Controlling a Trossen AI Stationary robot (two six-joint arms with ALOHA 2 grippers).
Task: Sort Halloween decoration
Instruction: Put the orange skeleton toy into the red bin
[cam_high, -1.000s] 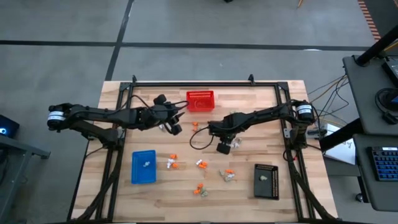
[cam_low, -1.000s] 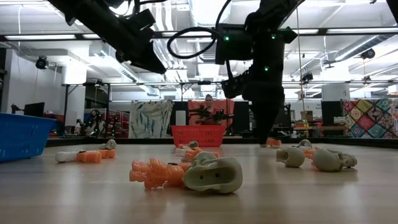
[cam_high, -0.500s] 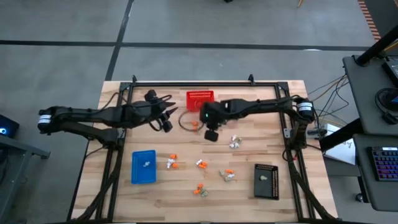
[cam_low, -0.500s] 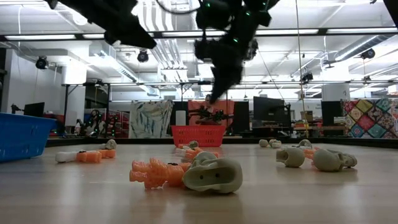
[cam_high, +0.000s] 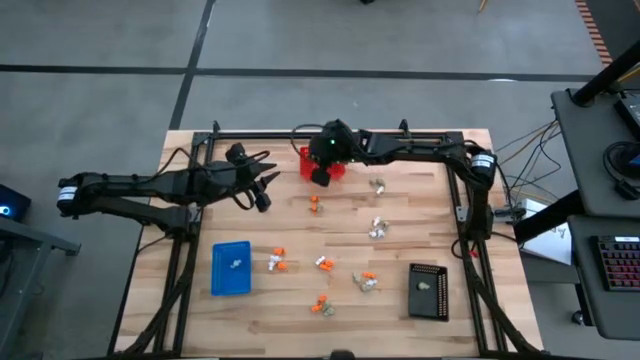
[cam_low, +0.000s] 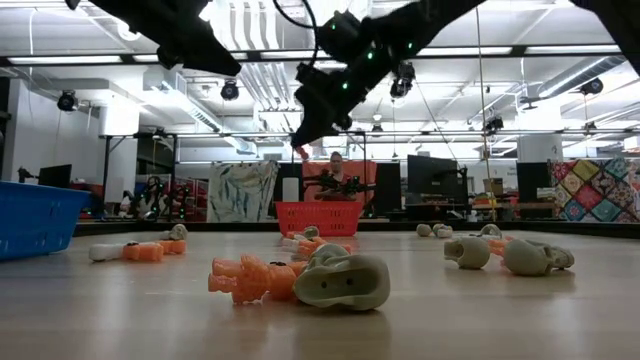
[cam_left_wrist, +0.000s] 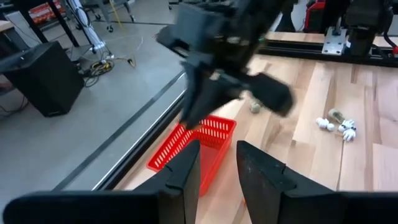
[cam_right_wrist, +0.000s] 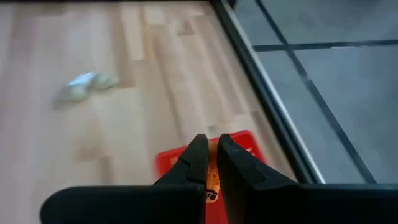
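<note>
i have the right gripper (cam_high: 318, 176) raised over the red mesh basket (cam_high: 309, 157) at the far edge of the bench (cam_high: 430, 215); its jaws are pinched nearly together on a small orange trinket (cam_right_wrist: 212, 188), which shows between the fingertips in the right wrist view with the basket directly beneath. the left gripper (cam_high: 262, 192) hangs above the bench just left of the basket, jaws narrowly parted, and i see nothing between them. the remaining halloween decoration (cam_high: 322, 264) lies scattered on the bench: one orange piece (cam_high: 313, 203) just in front of the basket, pale pieces (cam_high: 377, 228) toward the right of centre, and a mix of orange and pale pieces (cam_high: 321, 307) along the near half. the blue tray (cam_high: 231, 282) at the near left holds one pale piece (cam_high: 236, 265); the black tray (cam_high: 429, 303) at the near right holds one pale piece (cam_high: 424, 285). in the low view an orange piece (cam_low: 248, 279) and a pale skull-like piece (cam_low: 342, 281) lie touching in the foreground.
</note>
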